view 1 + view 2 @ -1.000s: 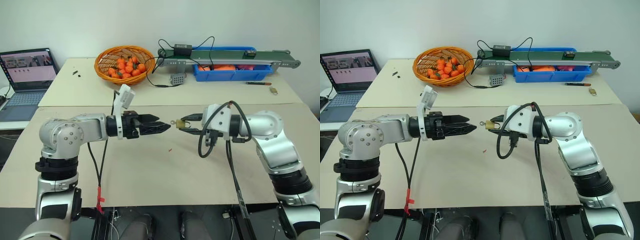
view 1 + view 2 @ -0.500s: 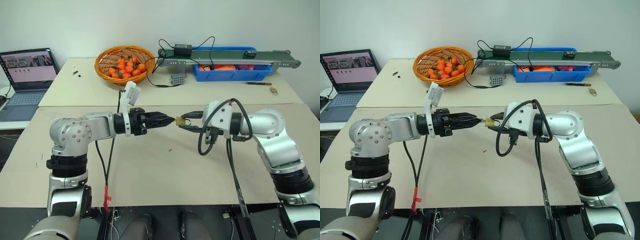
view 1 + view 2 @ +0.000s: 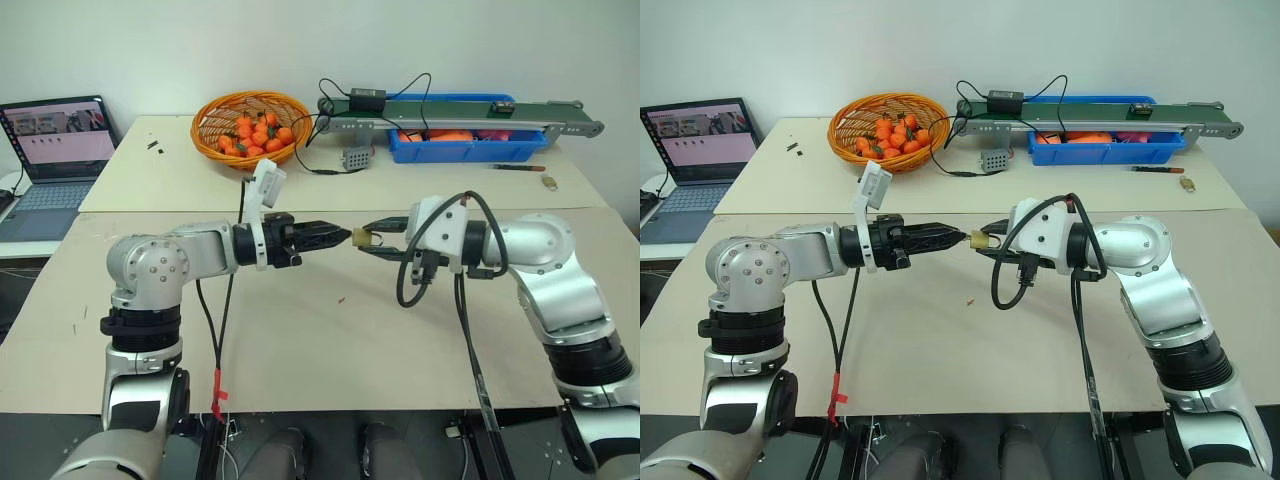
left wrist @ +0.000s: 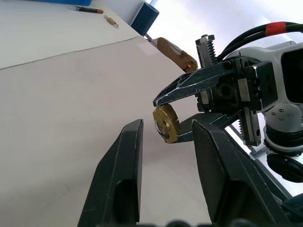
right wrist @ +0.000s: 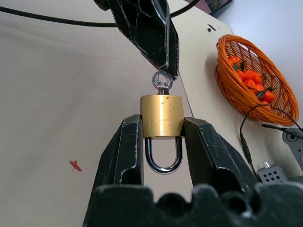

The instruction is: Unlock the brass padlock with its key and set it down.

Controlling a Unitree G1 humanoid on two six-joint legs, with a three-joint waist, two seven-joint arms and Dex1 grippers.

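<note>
The brass padlock (image 5: 162,116) hangs above the table with my right gripper (image 3: 372,240) shut on its gold body, the silvery shackle pointing back toward the wrist. The key (image 5: 162,82) sticks out of the lock's far end, its round bow showing. My left gripper (image 3: 343,236) points level at that end from the opposite side. In the left wrist view a gap shows between its fingers (image 4: 128,175), with the padlock (image 4: 165,124) just past the tips. I cannot tell whether the tips touch the key.
At the back stand an orange basket (image 3: 250,125) of tangerines, a laptop (image 3: 55,135), a conveyor (image 3: 460,108) over a blue bin (image 3: 465,150) and a grey box (image 3: 355,158). Another small padlock (image 3: 547,181) and a pen (image 3: 518,167) lie far right. Beige tabletop (image 3: 330,340) lies below both grippers.
My left gripper moved right, from a gap away up to the padlock's key end, and its fingers narrowed from wide open. The right gripper rose slightly with the padlock.
</note>
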